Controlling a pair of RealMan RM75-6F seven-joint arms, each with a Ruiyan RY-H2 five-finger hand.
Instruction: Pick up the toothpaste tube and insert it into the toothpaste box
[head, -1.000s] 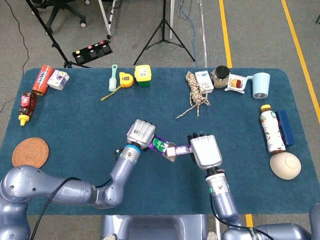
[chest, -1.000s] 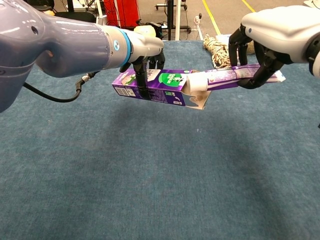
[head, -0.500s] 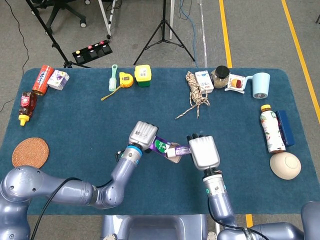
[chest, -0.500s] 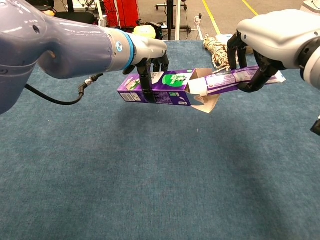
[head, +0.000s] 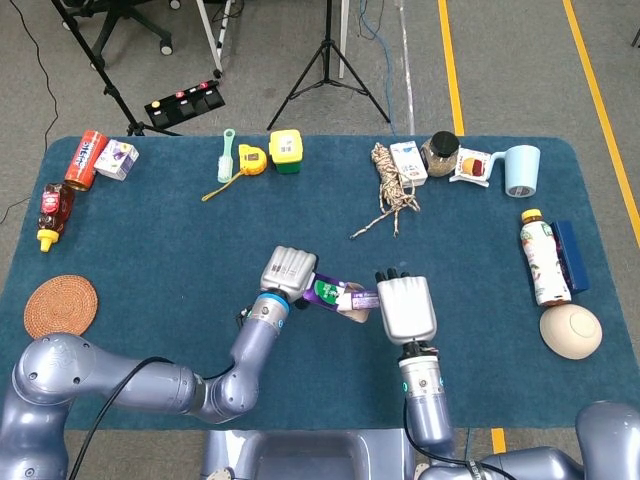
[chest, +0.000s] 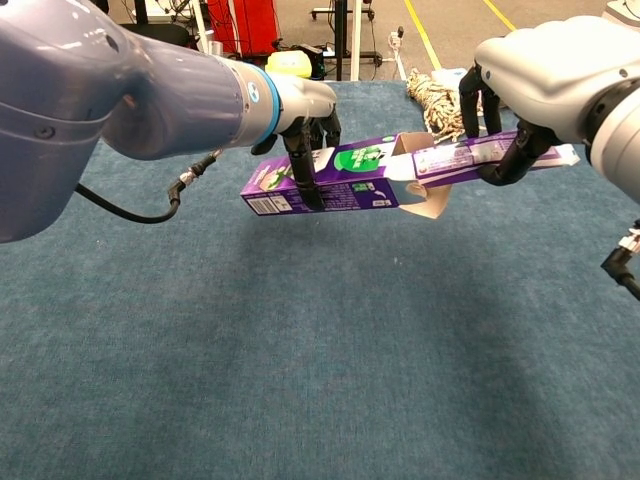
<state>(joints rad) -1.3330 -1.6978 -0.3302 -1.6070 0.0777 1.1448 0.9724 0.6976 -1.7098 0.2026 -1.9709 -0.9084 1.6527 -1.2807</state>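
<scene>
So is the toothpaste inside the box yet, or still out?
Partly in: the toothpaste tube has its front end inside the box's open end, the rest sticking out in the right hand.

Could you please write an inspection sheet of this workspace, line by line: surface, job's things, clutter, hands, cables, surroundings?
Surface: blue cloth table.
Job's things: toothpaste box held off the table, flap open; toothpaste tube has its cap end inside the box mouth.
Clutter: rope, blue mug, drink bottle, woven coaster, tape measure along the edges.
Hands: left hand grips the box; right hand holds the tube.
Cables: black cable hangs at the left arm.
Surroundings: tripod, yellow floor lines.
</scene>
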